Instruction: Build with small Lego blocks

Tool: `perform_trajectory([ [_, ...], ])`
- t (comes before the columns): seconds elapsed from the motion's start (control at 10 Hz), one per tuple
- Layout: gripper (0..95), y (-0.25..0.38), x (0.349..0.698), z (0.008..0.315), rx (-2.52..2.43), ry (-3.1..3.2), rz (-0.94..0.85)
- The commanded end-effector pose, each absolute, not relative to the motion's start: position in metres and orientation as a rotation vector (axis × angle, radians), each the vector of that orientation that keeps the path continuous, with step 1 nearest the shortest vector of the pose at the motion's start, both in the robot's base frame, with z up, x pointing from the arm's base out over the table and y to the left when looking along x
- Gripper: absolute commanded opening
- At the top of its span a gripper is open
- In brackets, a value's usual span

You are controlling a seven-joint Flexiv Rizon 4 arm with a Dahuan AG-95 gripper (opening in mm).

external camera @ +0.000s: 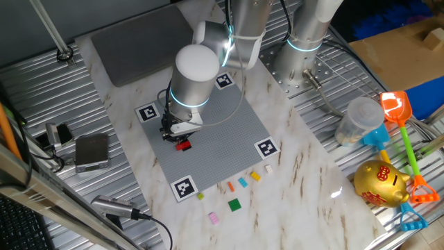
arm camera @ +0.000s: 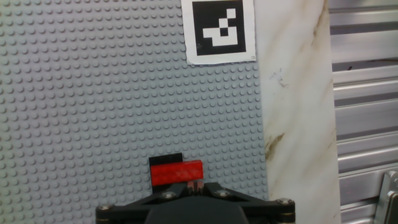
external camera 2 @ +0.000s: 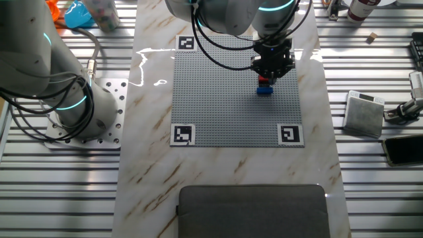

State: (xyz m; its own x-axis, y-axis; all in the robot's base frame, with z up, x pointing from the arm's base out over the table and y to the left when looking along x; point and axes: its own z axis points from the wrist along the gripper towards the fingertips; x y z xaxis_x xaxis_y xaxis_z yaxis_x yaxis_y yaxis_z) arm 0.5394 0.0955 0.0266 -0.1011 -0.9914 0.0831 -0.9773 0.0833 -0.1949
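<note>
A small stack, red brick [arm camera: 177, 172] over black [arm camera: 165, 160] and blue [external camera 2: 265, 90], stands on the baseplate [external camera: 222, 139]. The gripper [external camera 2: 271, 74] hovers just above; its fingers are closed. Seven loose bricks [external camera: 235, 204] wait at 5 o'clock of the plate in one fixed view.

You see the small red plastic Lego brick [arm camera: 178, 172] on the large grey studded baseplate [arm camera: 93, 112], against a small black brick [arm camera: 163, 160], directly below the two-finger gripper [arm camera: 194, 186]; loose small bricks [external camera: 242, 183] lie on the marble tabletop [external camera: 291, 208] beside the baseplate.
</note>
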Motion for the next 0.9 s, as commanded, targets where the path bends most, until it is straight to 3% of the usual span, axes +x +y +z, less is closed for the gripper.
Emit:
perform_trajectory([
  [0.1, 0.0, 0.096, 0.5399, 0.0263, -2.054, 2.258, -0.308],
  [0.9, 0.0, 0.1, 0.5401, 0.0261, -2.038, 2.268, -0.3],
])
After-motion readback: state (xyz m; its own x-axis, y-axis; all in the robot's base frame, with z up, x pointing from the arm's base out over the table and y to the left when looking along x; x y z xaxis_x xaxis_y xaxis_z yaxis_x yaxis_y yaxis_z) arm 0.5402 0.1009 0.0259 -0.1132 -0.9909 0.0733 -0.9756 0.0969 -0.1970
